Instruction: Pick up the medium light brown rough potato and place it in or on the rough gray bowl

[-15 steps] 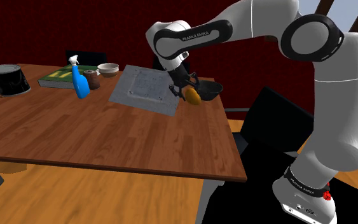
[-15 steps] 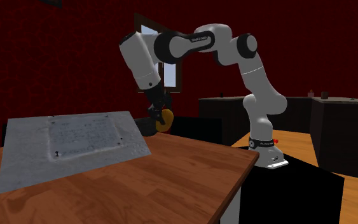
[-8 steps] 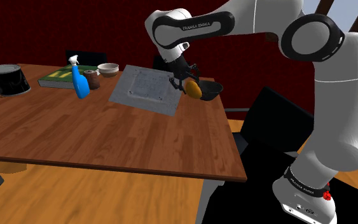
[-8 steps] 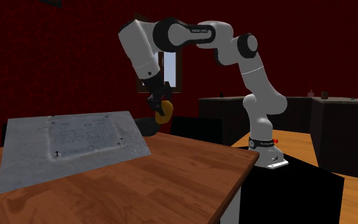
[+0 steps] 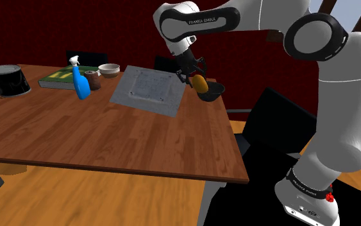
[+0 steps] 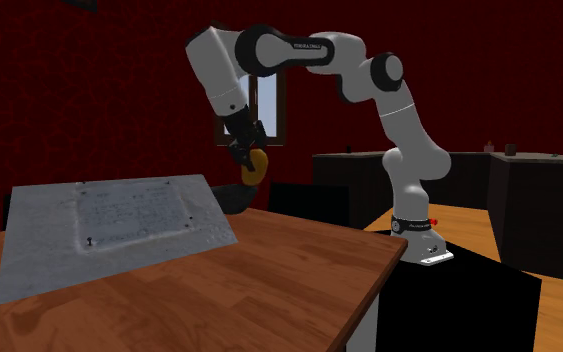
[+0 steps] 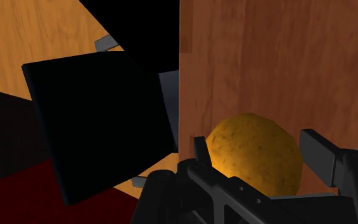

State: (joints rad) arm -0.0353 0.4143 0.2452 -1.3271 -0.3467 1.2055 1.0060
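Wooden table (image 5: 108, 138) below; tool (image 6: 249, 162) clamped on potato (image 5: 201, 83), its long axis nearly upright.

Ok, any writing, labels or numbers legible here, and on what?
"FRANKA EMIKA": white letters on the arm's dark joint.
Band at the arm's base: white lettering, too small to read.
Grey sheet: faint print, unreadable.
Green book: cover marks too blurred to read.
Potato held in the pincer, blue spray bottle, black can: no text.
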